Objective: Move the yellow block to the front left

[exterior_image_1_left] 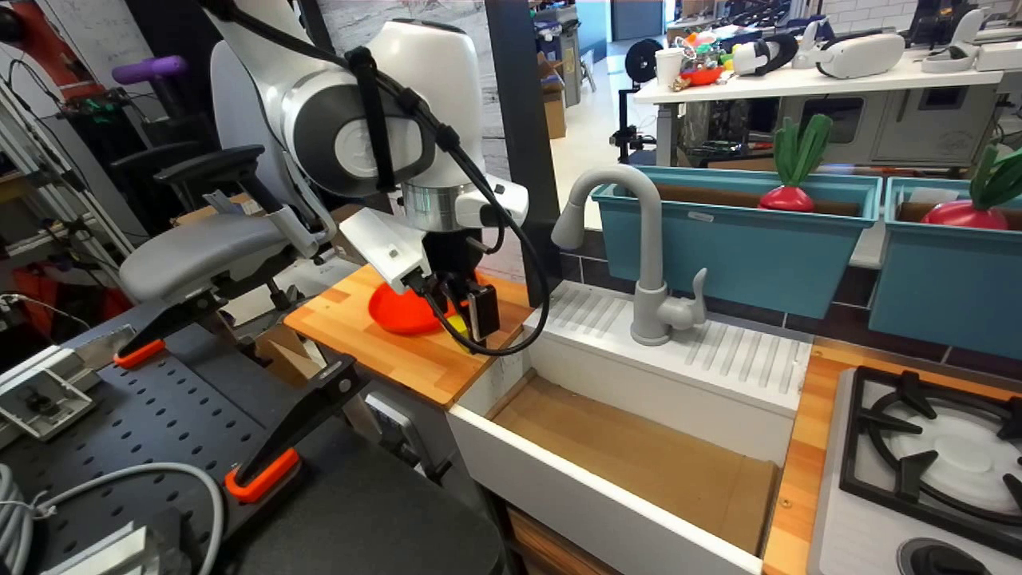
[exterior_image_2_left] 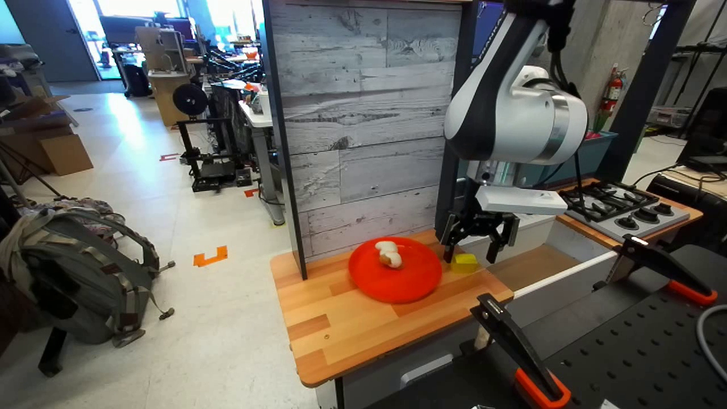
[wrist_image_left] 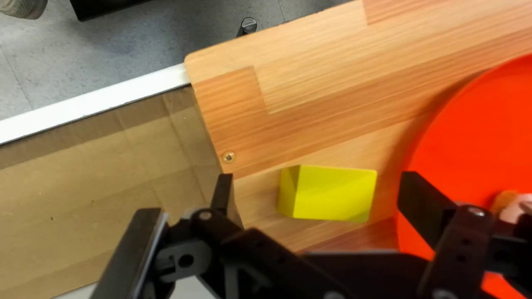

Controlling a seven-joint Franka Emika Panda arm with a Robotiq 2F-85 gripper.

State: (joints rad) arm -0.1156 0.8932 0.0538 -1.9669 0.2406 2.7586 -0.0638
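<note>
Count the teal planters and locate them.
2. In an exterior view, a teal planter stands behind the grey faucet; to its right in the picture is a second teal planter, cut off by the frame. Others may be hidden.

Decent strip of bare counter (exterior_image_2_left: 363, 324) between the plate (exterior_image_2_left: 386, 287) and the near edge in an exterior view, so there's room to pass, but a clamp (exterior_image_2_left: 514, 343) pokes up by that edge. Wall (exterior_image_2_left: 369, 130) blocks the back. Wrist view: tool (wrist_image_left: 316, 182) has a gap either side of the block (wrist_image_left: 332, 193); plate crowds one side, sink (wrist_image_left: 104, 99) drops off the other.
</note>
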